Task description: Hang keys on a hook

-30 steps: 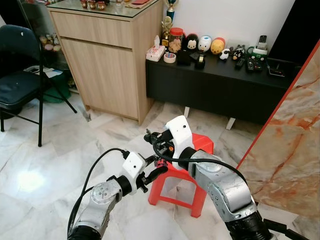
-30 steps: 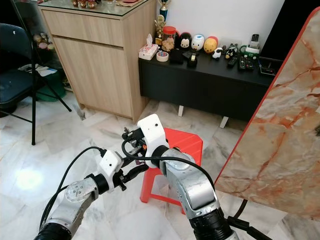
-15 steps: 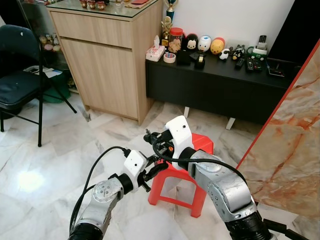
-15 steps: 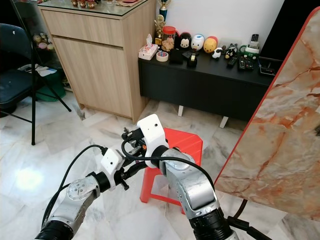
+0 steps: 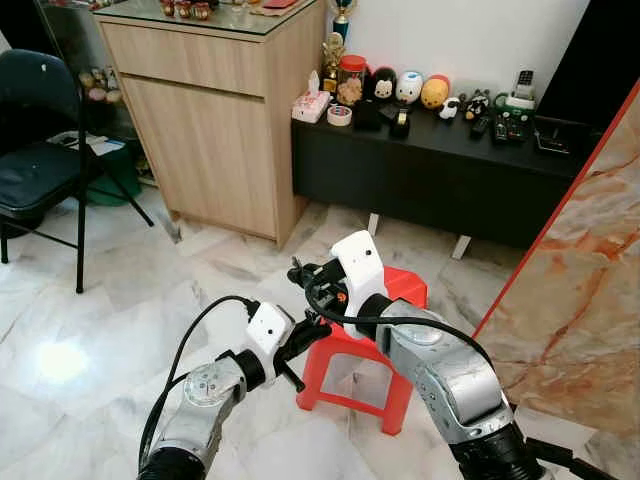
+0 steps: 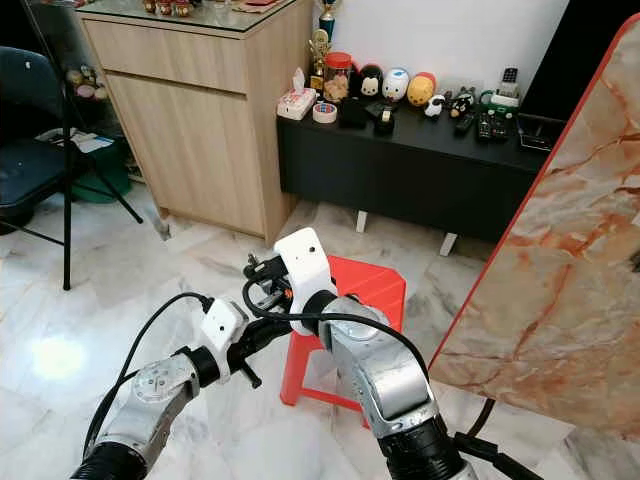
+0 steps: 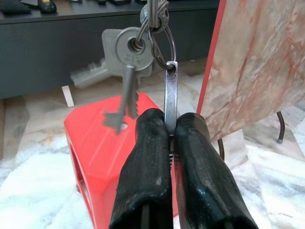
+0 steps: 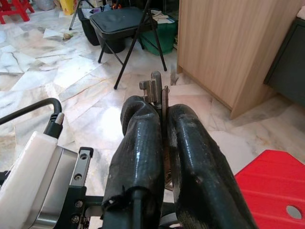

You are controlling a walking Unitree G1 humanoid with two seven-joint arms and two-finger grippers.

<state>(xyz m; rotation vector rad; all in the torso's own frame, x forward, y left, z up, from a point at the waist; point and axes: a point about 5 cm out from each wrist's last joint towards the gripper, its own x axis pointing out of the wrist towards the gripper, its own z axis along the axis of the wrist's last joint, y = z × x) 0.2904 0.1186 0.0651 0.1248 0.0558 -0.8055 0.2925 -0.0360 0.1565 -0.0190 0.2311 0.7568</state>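
Note:
A bunch of silver keys [image 7: 127, 62] on a ring hangs between my two grippers, above the floor in front of a red plastic stool [image 5: 392, 292]. My left gripper [image 7: 170, 125] is shut on a flat metal tag [image 7: 170, 90] that hangs from the ring. In the head views the left gripper [image 5: 311, 323] sits just below my right gripper [image 5: 299, 273]. The right gripper [image 8: 162, 107] is shut on a thin metal piece [image 8: 153, 87] of the bunch that sticks out past its fingertips. I cannot make out a hook.
A wooden cabinet [image 5: 215, 120] stands at the back left. A low black bench [image 5: 450, 175] with figurines and remotes runs along the wall. A black folding chair [image 5: 35, 150] is at far left. A marble slab [image 5: 590, 290] leans at the right.
My left gripper has not shifted. The right arm has stayed in place.

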